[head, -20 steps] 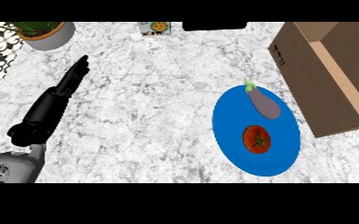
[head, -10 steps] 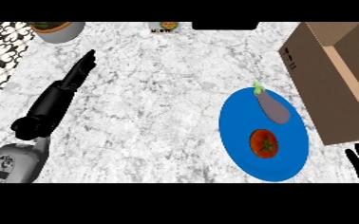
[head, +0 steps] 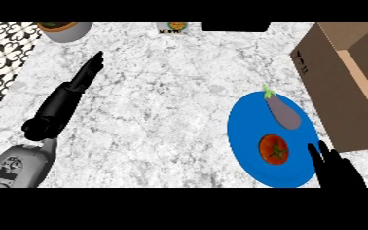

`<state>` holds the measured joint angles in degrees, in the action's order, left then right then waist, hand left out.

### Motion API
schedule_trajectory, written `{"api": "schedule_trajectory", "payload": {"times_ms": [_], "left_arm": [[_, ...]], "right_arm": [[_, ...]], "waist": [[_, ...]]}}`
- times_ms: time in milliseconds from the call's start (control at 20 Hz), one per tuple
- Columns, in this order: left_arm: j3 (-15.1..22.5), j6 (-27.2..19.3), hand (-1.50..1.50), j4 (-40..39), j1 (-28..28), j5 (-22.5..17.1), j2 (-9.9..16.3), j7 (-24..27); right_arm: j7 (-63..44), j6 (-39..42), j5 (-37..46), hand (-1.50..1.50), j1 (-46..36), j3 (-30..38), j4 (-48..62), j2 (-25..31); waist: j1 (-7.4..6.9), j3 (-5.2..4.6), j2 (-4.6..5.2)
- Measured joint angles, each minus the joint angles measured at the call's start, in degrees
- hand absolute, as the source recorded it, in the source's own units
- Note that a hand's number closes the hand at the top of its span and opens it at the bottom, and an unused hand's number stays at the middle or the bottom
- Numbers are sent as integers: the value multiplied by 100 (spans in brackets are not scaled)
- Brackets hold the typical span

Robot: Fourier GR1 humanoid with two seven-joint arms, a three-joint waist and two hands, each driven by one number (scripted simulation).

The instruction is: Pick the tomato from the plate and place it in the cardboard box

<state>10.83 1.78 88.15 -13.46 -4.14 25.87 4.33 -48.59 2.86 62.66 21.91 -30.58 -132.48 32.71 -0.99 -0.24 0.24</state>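
Note:
A red tomato with a green stem scar lies on the lower half of a blue plate at the right of the counter. My right hand comes in at the lower right corner with its fingers straight, just right of the tomato and over the plate's edge, not touching the tomato. The cardboard box stands open at the right edge, beyond the plate. My left hand is held edge-on above the counter at the left, fingers stretched toward the back.
A purple eggplant with a green stem lies on the plate's upper half, between the tomato and the box. A grey pot with a plant stands at the back left. A small jar sits at the back edge.
My right hand has come into view at the lower right beside the plate. The view has shifted, so the plate and box sit lower and further right. The left hand holds its pose.

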Motion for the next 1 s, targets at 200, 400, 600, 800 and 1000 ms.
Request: {"api": "schedule_trajectory", "payload": {"times_ms": [200,400,600,800,1000], "left_arm": [[-63,52,0,-65,19,80,-81,45],[-160,119,0,-84,6,128,-159,4],[-174,103,0,-21,119,340,-342,39],[-370,269,0,-210,1,388,-401,87],[-446,365,0,-20,155,468,-446,56]], "right_arm": [[-574,520,718,-150,-657,-754,407,-775],[-791,948,1072,-150,-1177,-864,731,-1288],[-744,982,1273,-150,-1366,-802,1125,-1604],[-669,1103,1356,-150,-1502,-641,1357,-1784],[-622,1188,1442,-150,-1642,-445,1721,-1978]], "waist": [[37,10,-14],[64,16,-19],[87,20,-24],[103,22,-24],[96,24,-25]]}}
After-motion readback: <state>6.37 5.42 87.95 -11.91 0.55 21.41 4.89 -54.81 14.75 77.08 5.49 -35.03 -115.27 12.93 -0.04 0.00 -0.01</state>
